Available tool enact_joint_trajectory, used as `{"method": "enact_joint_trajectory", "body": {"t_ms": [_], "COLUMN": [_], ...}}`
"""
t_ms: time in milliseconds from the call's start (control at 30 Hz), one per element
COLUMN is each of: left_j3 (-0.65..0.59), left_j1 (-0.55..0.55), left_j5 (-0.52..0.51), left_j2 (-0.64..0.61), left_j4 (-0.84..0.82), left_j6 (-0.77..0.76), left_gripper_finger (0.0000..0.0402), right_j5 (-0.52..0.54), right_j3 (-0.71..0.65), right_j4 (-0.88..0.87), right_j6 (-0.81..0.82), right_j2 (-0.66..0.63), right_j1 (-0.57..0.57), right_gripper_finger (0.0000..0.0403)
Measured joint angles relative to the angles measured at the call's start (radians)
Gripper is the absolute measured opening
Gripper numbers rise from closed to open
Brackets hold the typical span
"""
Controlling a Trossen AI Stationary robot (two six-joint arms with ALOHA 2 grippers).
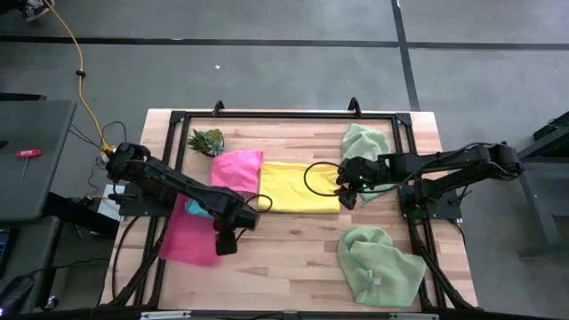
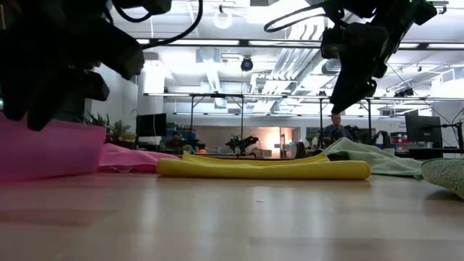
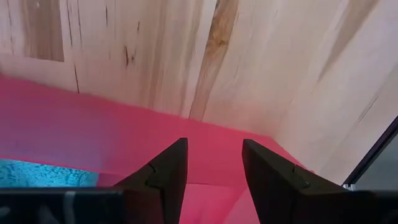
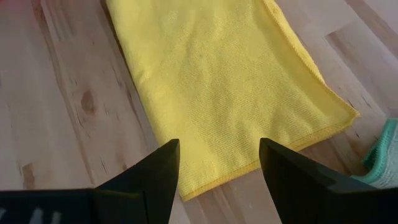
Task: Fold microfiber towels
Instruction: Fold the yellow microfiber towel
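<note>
A yellow towel lies folded flat at the table's middle; it also shows in the right wrist view and the low view. A hot pink towel lies at its left end. A teal towel lies in the pink tray. One pale green towel lies crumpled at the far right, another at the near right. My right gripper is open above the yellow towel's right end, clear of it. My left gripper is open over the tray's near right part.
A small spiky green plant stands at the far left, beside the hot pink towel. A black frame runs round the table's edges. Bare wood lies between the tray and the near pale green towel.
</note>
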Motion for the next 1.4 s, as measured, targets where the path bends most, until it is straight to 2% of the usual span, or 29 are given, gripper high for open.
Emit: {"method": "enact_joint_trajectory", "body": {"t_ms": [167, 367, 467, 700, 833, 933, 1400], "left_j3": [0.032, 0.073, 0.068, 0.012, -0.042, -0.076, -0.199], "left_j1": [0.004, 0.035, 0.075, 0.161, 0.169, 0.168, 0.171], "left_j5": [-0.047, -0.331, -0.406, -0.312, -0.326, -0.38, -0.418], "left_j2": [0.0, -0.001, -0.001, -0.001, -0.001, -0.001, 0.006], "left_j4": [0.004, 0.021, 0.05, 0.282, 0.4, 0.488, 0.63], "left_j6": [0.039, 0.213, 0.302, 0.523, 0.604, 0.651, 0.622], "left_gripper_finger": [0.0144, 0.0144, 0.0144, 0.0144, 0.0144, 0.0144, 0.0144], "right_j5": [0.016, 0.025, 0.025, 0.025, 0.027, 0.034, 0.075], "right_j3": [0.0, 0.0, 0.0, 0.0, 0.0, 0.0, 0.0], "right_j4": [0.0, 0.0, 0.0, 0.0, 0.0, 0.0, 0.001], "right_j6": [0.0, 0.0, 0.0, 0.0, 0.0, 0.0, 0.0], "right_j2": [0.0, 0.0, 0.0, 0.0, 0.0, 0.0, 0.0], "right_j1": [0.0, 0.0, 0.0, 0.0, 0.0, 0.0, 0.0], "right_gripper_finger": [0.0212, 0.0212, 0.0212, 0.0212, 0.0212, 0.0212, 0.0212]}}
